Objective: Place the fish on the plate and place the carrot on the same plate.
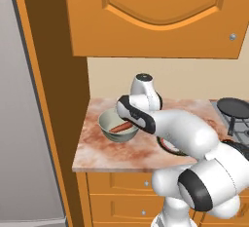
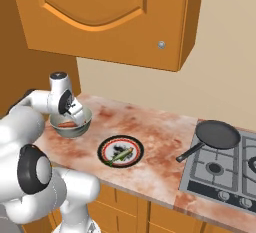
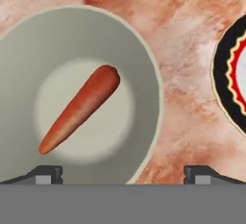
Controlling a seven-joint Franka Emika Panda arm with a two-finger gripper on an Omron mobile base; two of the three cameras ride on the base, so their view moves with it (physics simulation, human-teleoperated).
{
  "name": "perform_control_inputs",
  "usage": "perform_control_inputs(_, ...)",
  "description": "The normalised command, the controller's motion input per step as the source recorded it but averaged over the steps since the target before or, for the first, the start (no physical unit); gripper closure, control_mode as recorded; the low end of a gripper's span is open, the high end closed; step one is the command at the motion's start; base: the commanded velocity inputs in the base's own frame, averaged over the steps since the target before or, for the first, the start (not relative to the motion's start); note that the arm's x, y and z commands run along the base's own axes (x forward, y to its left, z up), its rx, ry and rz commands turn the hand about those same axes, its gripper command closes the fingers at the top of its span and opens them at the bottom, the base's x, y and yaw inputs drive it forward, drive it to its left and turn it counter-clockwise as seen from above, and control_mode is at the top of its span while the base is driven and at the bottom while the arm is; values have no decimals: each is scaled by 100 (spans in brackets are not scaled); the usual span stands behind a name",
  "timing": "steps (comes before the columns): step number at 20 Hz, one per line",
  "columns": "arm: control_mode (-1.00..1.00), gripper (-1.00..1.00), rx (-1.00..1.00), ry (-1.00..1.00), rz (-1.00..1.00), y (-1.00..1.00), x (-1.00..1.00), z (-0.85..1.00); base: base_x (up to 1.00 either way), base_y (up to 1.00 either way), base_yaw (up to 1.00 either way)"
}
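We see the carrot lying loose in the bowl, on the flat bottom, nothing gripping it. In the hand view its long axis runs diagonally: thick end up-right, thin tip down-left. In the left base view it reads as lying roughly across the bowl, partly hidden by the arm.

Tool hangs above the bowl with its tips spread wide, nothing between them; one tip sits over the bowl, the other over bare worktop.

Fish is on the plate, on the white centre, long axis diagonal from lower-left to upper-right in the right base view. Which end is the head we can't tell at this size.

Plate sits on the worktop near the bowl, not touching it. Pan is on the stove, well apart.
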Motion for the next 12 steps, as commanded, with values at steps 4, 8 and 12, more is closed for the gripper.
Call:
perform_control_inputs(4,-100,-100,0,0,-14,31,62,0,0,0,0)
perform_control_inputs(8,-100,-100,0,0,-13,24,44,-3,0,0,0)
perform_control_inputs(12,-100,-100,0,9,-7,0,3,-2,0,0,0)
